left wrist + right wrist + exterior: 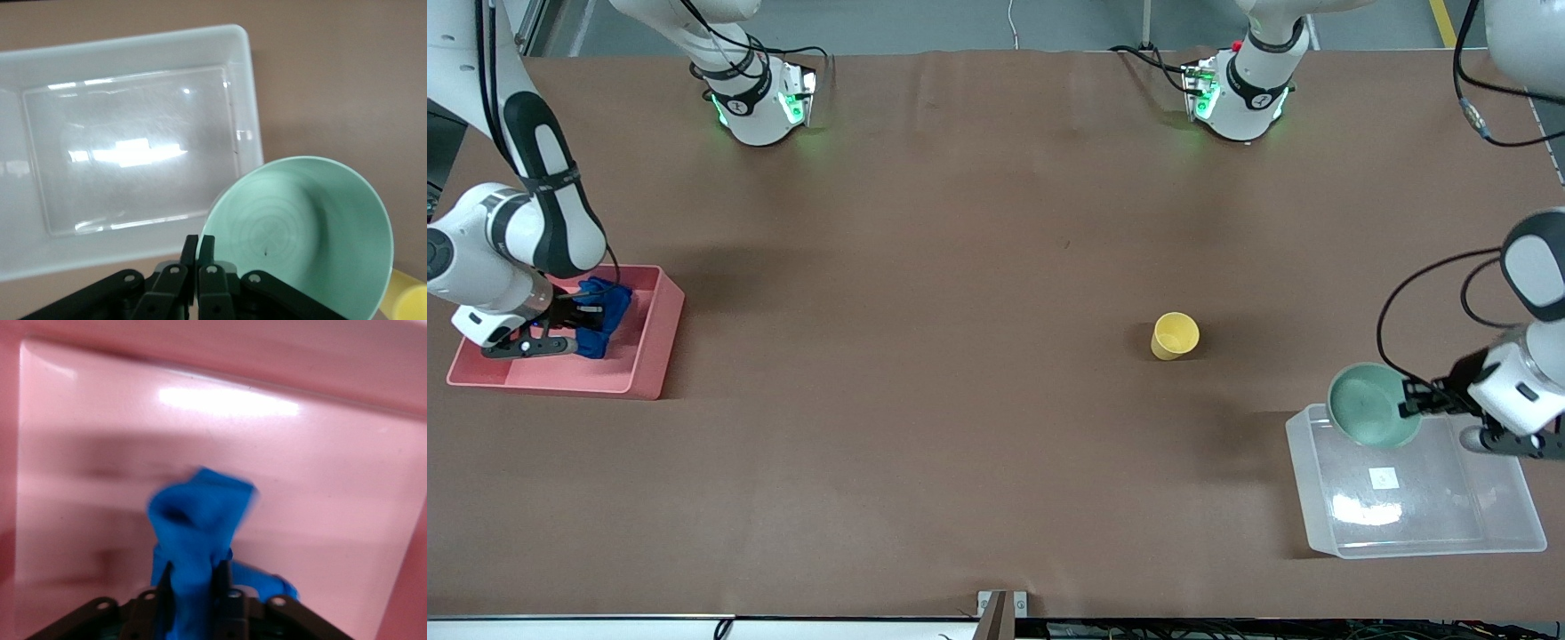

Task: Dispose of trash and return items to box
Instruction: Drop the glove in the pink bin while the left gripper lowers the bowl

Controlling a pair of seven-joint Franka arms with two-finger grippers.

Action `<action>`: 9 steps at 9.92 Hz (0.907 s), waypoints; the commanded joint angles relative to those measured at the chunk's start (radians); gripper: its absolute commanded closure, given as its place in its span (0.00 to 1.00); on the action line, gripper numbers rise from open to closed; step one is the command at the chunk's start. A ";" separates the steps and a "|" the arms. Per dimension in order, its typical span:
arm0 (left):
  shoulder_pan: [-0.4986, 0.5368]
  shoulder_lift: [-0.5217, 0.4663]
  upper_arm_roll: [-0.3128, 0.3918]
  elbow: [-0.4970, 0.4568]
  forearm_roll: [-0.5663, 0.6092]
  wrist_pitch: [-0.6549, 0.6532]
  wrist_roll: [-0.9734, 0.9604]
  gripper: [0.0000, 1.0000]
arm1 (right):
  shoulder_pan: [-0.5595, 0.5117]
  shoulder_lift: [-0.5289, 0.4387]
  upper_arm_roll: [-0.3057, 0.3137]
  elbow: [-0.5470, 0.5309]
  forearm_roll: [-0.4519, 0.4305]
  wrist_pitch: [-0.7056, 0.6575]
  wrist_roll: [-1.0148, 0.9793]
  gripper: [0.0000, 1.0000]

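A deep blue soft wad [603, 316] hangs over the pink bin. The mint-green bowl [1369, 404], tilted, hangs over the clear tub's [1507, 533] corner. The yellow cup [1174, 336] lies on the tabletop.

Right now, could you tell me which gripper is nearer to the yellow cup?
Left. The left gripper holds the green bowl over the clear box near the yellow cup; the right gripper holds blue trash over the pink bin.

Light fell evenly from overhead. Glare streaked the box [133, 150] floor and the pink bin [227, 400] floor. Soft shadows lay on the table [960, 267] beside both arms. The blue wad [197, 520] was motion-blurred.
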 commanded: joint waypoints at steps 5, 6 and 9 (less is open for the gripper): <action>0.036 0.306 0.033 0.145 -0.014 0.261 0.050 1.00 | -0.007 -0.159 0.047 0.341 0.081 -0.537 0.173 0.00; 0.036 0.329 0.033 0.145 -0.014 0.286 0.050 1.00 | -0.031 -0.191 0.099 0.419 0.081 -0.649 0.224 0.00; 0.045 0.380 0.033 0.135 -0.013 0.326 0.044 0.98 | -0.039 -0.375 0.166 0.456 0.078 -0.792 0.353 0.00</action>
